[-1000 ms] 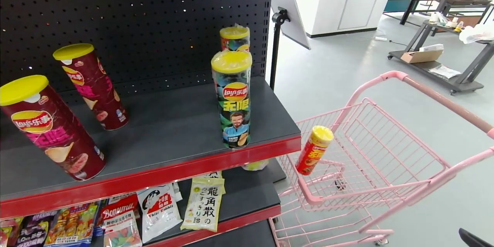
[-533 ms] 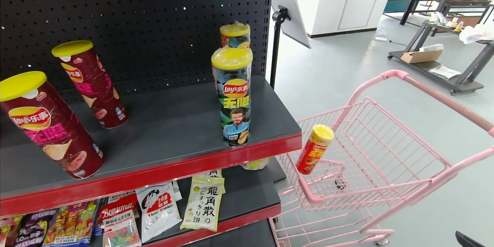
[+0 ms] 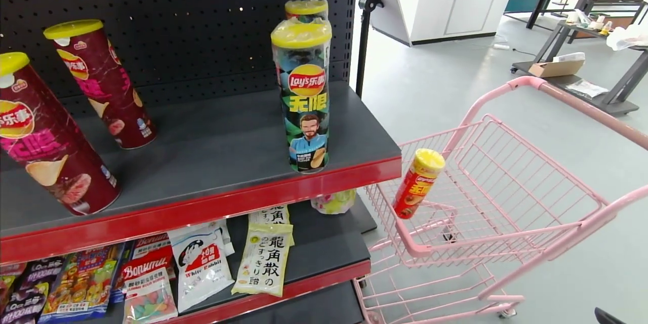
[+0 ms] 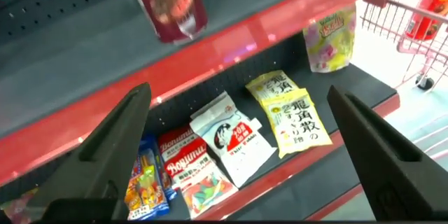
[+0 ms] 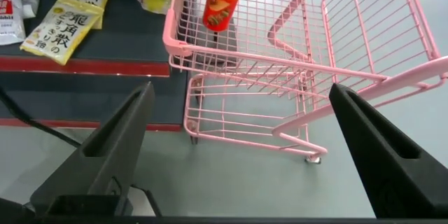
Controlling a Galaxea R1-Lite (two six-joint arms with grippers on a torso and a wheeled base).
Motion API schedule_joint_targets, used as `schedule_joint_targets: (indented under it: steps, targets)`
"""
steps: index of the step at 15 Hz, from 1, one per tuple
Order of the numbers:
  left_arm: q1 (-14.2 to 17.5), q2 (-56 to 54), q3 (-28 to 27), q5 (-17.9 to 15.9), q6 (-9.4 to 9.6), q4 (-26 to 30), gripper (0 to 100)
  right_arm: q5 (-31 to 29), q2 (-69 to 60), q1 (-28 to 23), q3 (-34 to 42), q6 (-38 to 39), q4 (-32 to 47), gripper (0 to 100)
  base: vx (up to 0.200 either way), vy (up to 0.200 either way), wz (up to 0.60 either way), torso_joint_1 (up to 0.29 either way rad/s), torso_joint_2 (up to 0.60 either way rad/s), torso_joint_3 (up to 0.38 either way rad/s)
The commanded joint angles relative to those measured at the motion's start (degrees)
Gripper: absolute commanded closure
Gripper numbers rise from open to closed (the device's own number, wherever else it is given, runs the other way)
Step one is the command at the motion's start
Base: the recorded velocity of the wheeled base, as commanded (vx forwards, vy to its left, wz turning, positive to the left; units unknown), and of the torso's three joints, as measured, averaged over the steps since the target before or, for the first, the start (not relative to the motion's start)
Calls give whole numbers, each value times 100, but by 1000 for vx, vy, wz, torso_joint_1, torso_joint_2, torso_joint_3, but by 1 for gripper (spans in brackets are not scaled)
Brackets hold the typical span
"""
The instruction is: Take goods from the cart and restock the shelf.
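Note:
A red chips can with a yellow lid (image 3: 418,183) leans tilted in the front corner of the pink wire cart (image 3: 572,102), right of the shelf. It appears again in the right wrist view (image 5: 222,0), inside the cart's rim (image 5: 280,59). My right gripper (image 5: 241,89) hangs open above the floor beside the cart, holding nothing. On the grey upper shelf (image 3: 212,147) stand two green-blue cans (image 3: 305,96) and two maroon cans (image 3: 98,83). My left gripper (image 4: 238,91) is open and empty in front of the shelf's red edge, facing the lower shelf's snack bags (image 4: 297,122).
Snack bags (image 3: 263,258) lie on the lower shelf. A black stand with a board (image 3: 365,35) rises just behind the shelf's right end. Trolley tables (image 3: 597,86) stand far back right. Bare grey floor lies around the cart.
The whole head picture has shifted, with shelf and cart slightly higher and larger, so the camera moved. The cans and the cart keep their places relative to each other.

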Motion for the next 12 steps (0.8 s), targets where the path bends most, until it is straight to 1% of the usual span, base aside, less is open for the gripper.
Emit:
schedule_joint_targets:
  steps: [1, 5, 7, 9, 10, 11, 12]
  targets:
    - [0, -43, 0, 2, 0, -5, 0, 4, -1, 4, 10, -1, 13, 0, 0, 0, 0, -188, 544, 359]
    - [0, -78, 0, 10, 0, 4, 0, 4, 70, -5, 62, 8, 39, 0, 0, 0, 0, -182, 548, 361]
    - [0, -70, 0, 19, -27, 4, 0, -14, 421, -5, 71, 34, -57, 0, 0, 0, 0, -76, 283, 190]
    - [0, -70, 0, 37, -44, 13, 0, 39, 1019, 21, -140, 236, -409, 0, 0, 0, 0, -24, 93, 61]
    - [0, 9, -9, 72, -150, 13, 0, 101, 1959, 39, -377, 922, -1402, 0, 0, 0, 0, 0, 0, 0]
    - [0, 124, -35, 116, -247, 13, 0, 215, 2627, -14, -553, 1045, -2000, 0, 0, 0, 0, 0, 0, 0]
    - [0, 264, -88, 125, -291, 4, 0, 276, 3348, -67, -693, 1080, -2509, 0, 0, 0, 0, 0, 0, 0]
